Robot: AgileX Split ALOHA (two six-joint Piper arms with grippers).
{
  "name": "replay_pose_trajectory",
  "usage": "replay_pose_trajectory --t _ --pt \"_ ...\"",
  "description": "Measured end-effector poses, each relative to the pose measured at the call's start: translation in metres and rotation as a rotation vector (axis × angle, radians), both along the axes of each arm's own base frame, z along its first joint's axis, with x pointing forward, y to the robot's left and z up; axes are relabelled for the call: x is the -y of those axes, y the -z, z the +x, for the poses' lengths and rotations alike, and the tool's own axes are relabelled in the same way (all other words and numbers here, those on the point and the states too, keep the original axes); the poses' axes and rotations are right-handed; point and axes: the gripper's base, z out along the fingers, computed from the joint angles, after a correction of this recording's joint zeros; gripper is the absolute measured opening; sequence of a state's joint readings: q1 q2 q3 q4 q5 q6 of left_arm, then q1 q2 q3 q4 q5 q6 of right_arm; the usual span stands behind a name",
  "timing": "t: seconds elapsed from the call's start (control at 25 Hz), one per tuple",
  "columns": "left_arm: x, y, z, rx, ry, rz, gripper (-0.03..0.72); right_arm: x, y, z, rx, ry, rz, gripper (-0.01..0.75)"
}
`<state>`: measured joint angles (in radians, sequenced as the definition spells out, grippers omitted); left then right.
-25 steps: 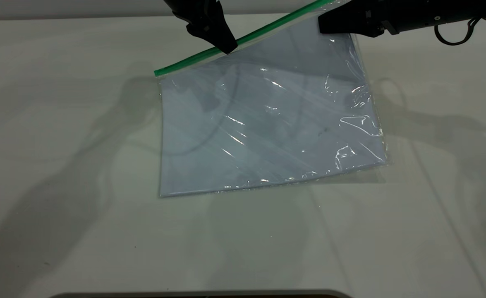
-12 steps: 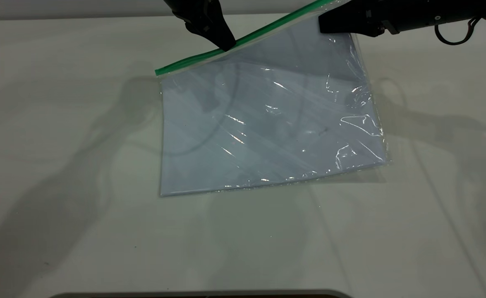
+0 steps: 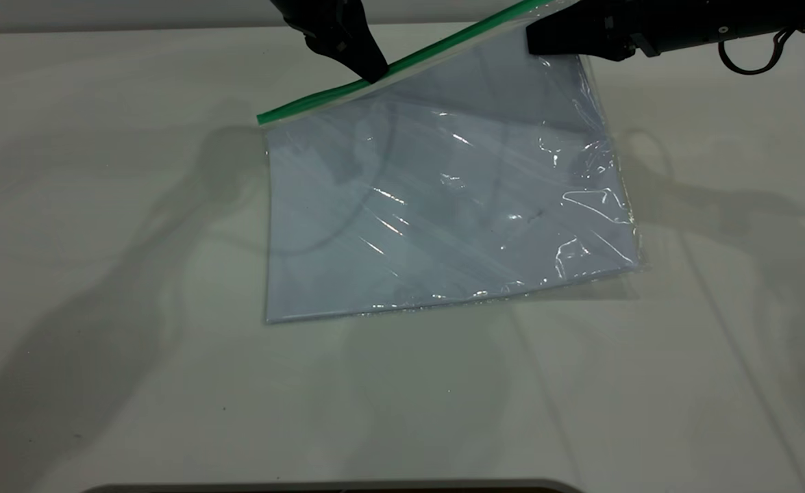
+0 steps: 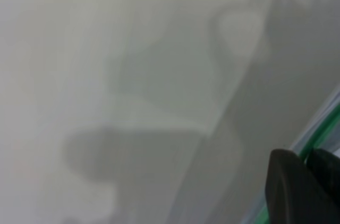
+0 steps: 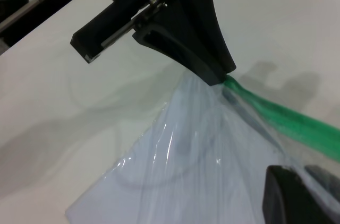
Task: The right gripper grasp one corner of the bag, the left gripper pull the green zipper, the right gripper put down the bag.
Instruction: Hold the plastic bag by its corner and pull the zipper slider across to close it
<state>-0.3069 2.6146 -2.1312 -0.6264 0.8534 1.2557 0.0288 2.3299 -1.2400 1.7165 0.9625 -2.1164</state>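
The bag (image 3: 443,198) is a clear pouch with pale bluish paper inside. Its near edge rests on the white table and its far edge is lifted. The green zipper (image 3: 320,98) runs along that raised far edge. My right gripper (image 3: 534,40), with its cable and ring, is shut on the bag's far right corner and holds it up; the corner's plastic (image 5: 305,173) shows between its fingers. My left gripper (image 3: 375,74) is shut on the green zipper about midway along it; the strip (image 4: 319,136) passes between its fingers. It also shows in the right wrist view (image 5: 215,75).
The white table (image 3: 101,274) spreads round the bag. A dark rounded edge (image 3: 333,487) lies along the front of the table. Arm shadows fall on the table at the left and right.
My left gripper has closed on the green zipper. The bag's far edge has stayed at about the same height. My right gripper has stayed put.
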Motion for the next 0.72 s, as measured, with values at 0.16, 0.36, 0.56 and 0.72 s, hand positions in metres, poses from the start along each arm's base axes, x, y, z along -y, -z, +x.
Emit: replay_pose_trajectory --t 0.16,0.36,0.56,0.72 --pt "-0.009 0.007 0.002 -0.031 -0.039 0.002 0.064 0.000 0.000 0.000 0.000 0.003 0.002 0.033" --pt "-0.021 0.024 0.005 -0.067 -0.072 0.016 0.064 0.000 0.000 0.000 -0.001 0.000 0.000 0.033" --pt "-0.027 0.024 0.007 -0.066 -0.084 0.019 0.064 0.000 0.000 0.000 -0.001 0.000 0.000 0.033" --pt "-0.034 0.027 0.008 -0.053 -0.073 0.068 0.067 0.000 0.000 0.000 -0.001 0.000 0.000 0.033"
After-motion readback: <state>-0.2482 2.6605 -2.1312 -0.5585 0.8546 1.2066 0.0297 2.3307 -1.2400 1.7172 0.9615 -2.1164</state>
